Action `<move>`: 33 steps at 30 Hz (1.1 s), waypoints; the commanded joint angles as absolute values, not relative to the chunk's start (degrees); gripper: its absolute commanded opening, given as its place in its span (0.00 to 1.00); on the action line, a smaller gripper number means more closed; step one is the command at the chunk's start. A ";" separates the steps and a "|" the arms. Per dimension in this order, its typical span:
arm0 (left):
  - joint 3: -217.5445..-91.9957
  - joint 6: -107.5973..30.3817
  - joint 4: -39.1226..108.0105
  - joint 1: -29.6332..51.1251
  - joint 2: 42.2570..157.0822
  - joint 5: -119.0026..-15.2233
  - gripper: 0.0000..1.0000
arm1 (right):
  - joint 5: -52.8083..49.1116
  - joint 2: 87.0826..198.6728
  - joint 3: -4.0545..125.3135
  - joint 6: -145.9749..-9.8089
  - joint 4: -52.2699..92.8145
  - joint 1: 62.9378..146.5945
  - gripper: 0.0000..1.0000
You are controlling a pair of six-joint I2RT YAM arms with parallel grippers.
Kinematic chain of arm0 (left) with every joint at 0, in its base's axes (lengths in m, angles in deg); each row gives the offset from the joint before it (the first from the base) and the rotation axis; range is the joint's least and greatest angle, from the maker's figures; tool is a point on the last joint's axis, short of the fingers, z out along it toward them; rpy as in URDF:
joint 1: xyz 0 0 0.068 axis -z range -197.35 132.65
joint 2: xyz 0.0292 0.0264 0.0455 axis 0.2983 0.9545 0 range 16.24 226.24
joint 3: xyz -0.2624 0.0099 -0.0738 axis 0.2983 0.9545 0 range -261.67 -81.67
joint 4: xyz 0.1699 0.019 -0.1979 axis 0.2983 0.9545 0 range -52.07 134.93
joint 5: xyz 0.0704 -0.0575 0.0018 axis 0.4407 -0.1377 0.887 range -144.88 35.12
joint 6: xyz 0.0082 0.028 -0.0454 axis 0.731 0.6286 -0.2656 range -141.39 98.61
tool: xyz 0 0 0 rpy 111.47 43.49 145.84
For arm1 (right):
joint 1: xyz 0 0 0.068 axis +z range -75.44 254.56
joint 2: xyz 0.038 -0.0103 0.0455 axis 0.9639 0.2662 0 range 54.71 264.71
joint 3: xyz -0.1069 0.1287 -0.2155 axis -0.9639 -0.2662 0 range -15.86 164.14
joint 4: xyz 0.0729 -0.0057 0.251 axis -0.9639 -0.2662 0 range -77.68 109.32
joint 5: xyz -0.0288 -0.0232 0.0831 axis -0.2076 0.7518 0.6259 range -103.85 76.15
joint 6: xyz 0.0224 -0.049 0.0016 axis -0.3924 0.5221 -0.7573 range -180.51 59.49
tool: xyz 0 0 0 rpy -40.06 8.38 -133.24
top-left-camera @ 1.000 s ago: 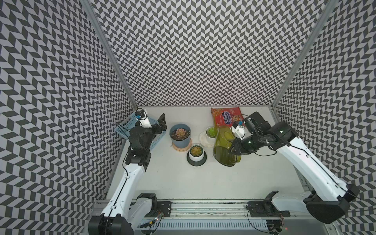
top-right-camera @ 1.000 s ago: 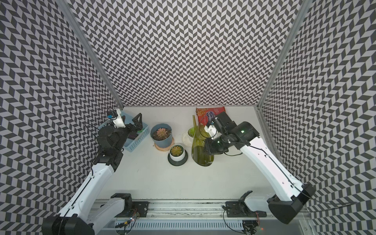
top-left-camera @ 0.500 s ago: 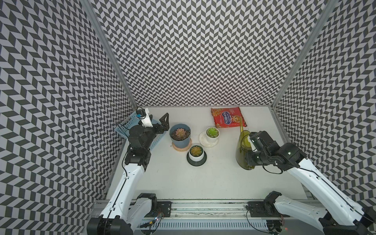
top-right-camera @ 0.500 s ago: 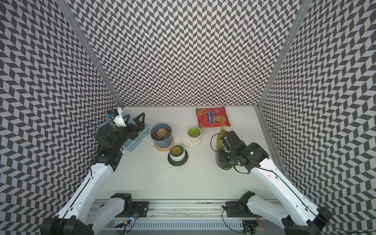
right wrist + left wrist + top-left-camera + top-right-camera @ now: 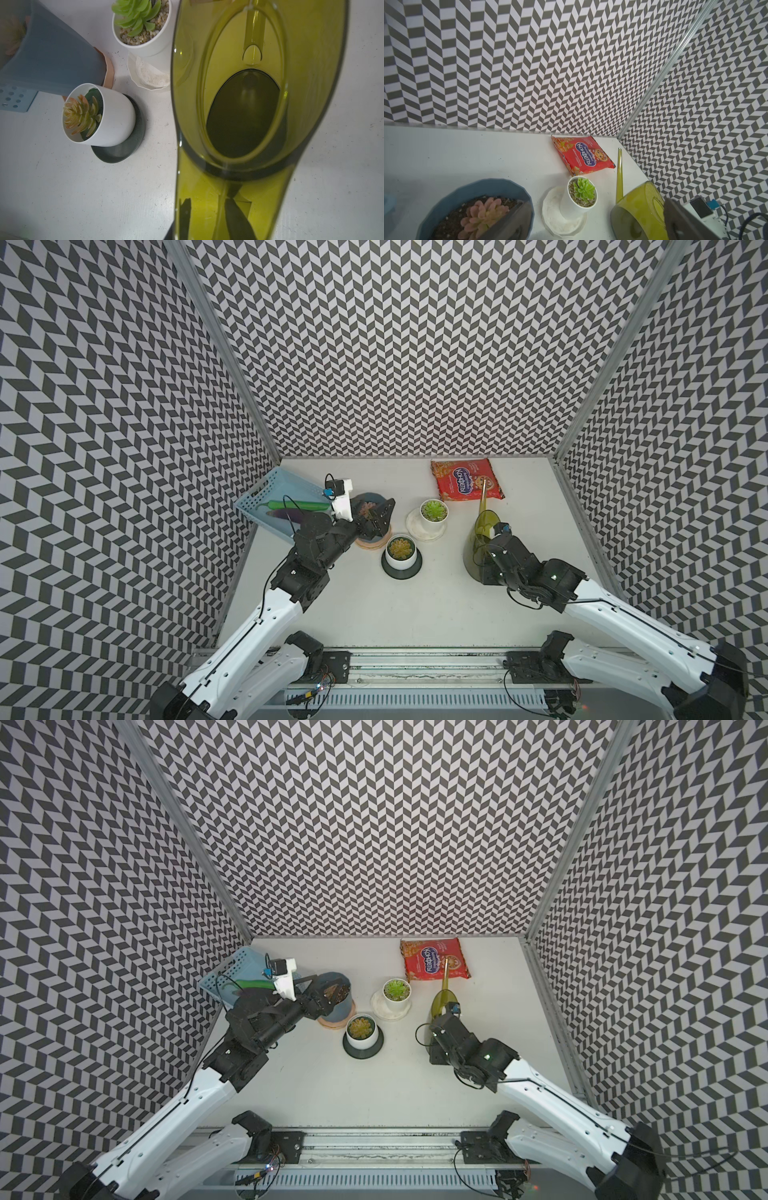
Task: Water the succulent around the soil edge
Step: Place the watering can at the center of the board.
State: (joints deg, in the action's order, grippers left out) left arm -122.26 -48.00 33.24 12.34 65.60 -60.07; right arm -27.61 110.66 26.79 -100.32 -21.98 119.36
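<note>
The left white-and-black robot arm reaches forward and inward; the black left tool is spread wide, holding nothing. The right white-and-black arm stretches low and inward; the right tool is closed, apparently on the olive-green translucent watering can's handle.

White worktop: blue basket at the far-left corner, red biscuit packet by the far edge, coral saucer, white saucer and dark saucer mid-worktop.

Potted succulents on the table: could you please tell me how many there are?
3: pink succulent in blue-grey pot by the blue basket; green succulent in white pot on white saucer; yellow-orange succulent in second white pot on dark saucer.
</note>
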 commanded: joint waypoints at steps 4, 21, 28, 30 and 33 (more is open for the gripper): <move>-123.05 -47.73 34.64 20.81 66.43 -55.39 1.00 | -29.98 111.54 22.68 -104.13 -10.12 120.49 0.08; -125.60 -46.51 34.31 44.15 78.33 -38.31 0.99 | -31.92 110.18 26.10 -105.15 -20.95 121.15 0.65; -125.61 -53.67 33.95 52.38 84.27 -35.64 0.96 | -40.76 101.40 39.85 -105.62 -38.76 121.08 1.00; -126.98 -56.00 34.13 54.06 87.70 -35.65 0.97 | -45.15 100.01 45.26 -105.89 -43.52 120.99 1.00; -130.22 -57.80 34.01 55.47 93.79 -38.74 0.96 | -50.83 100.04 53.11 -105.69 -49.00 120.97 1.00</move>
State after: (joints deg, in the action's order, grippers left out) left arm -126.72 -54.38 34.57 54.48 90.63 -37.45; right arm -42.43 100.58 49.37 -105.61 -41.30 120.89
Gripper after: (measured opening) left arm 0.960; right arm 0.995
